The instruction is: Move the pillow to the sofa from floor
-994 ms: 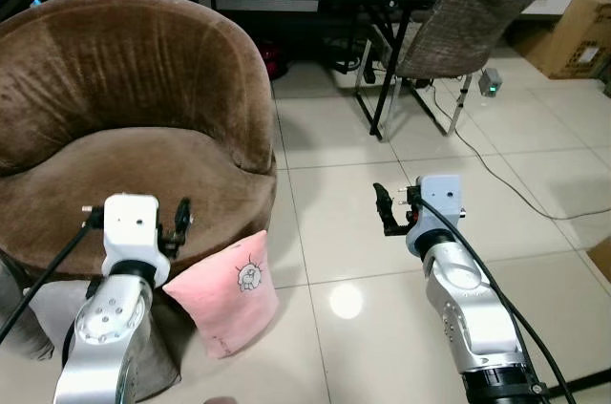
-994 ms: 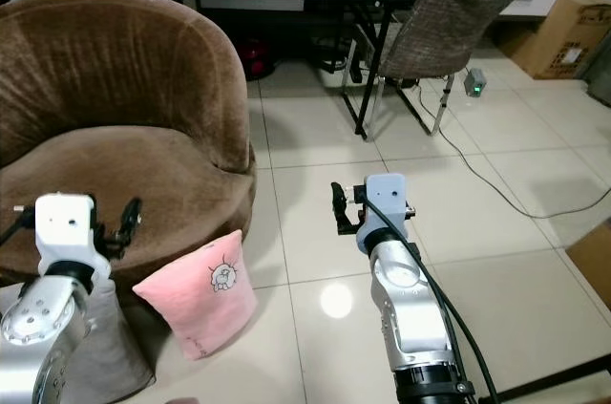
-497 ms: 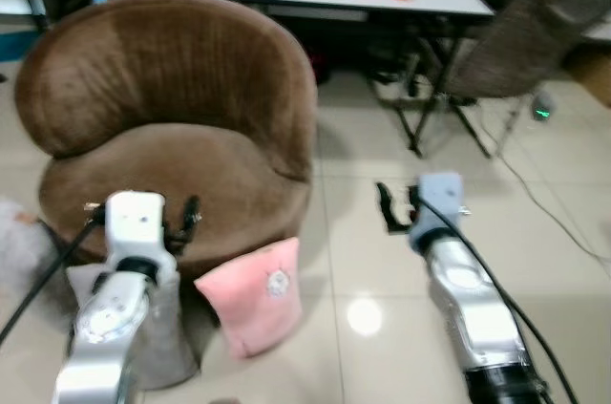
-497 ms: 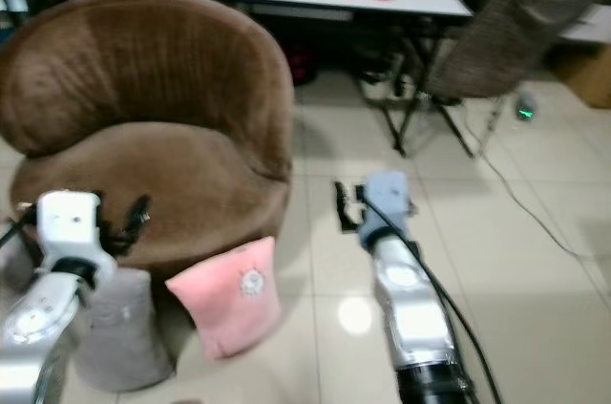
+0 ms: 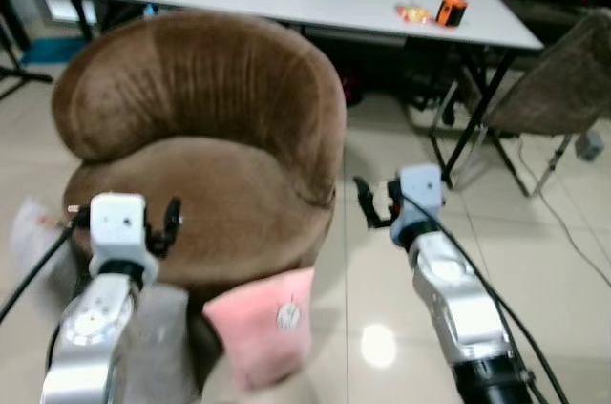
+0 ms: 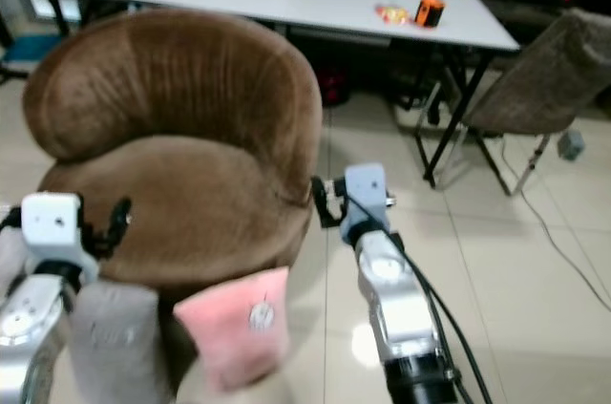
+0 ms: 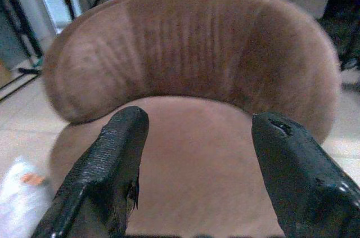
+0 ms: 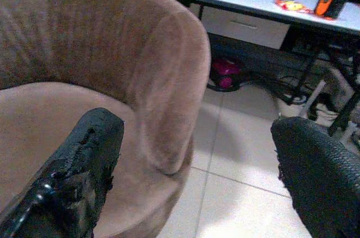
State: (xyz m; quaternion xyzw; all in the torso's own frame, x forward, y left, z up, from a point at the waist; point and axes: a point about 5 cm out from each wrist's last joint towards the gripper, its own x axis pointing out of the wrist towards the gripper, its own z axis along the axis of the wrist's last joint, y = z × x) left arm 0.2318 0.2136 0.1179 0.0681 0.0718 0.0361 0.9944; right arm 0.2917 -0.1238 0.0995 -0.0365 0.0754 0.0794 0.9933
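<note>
On the tiled floor, the square pink fabric pillow (image 5: 261, 332) leans against the front of the round brown velvet sofa (image 5: 205, 146), beside a grey cushion (image 6: 115, 342). The left end effector (image 5: 172, 214) hangs empty over the seat, fingers apart; the right end effector (image 5: 364, 202), fingers also apart, hovers just beside the sofa's right side.

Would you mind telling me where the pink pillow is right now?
In the head views, the pink pillow stands on the tiled floor against the front of the brown sofa, between the two arms, beside a grey cushion.
</note>
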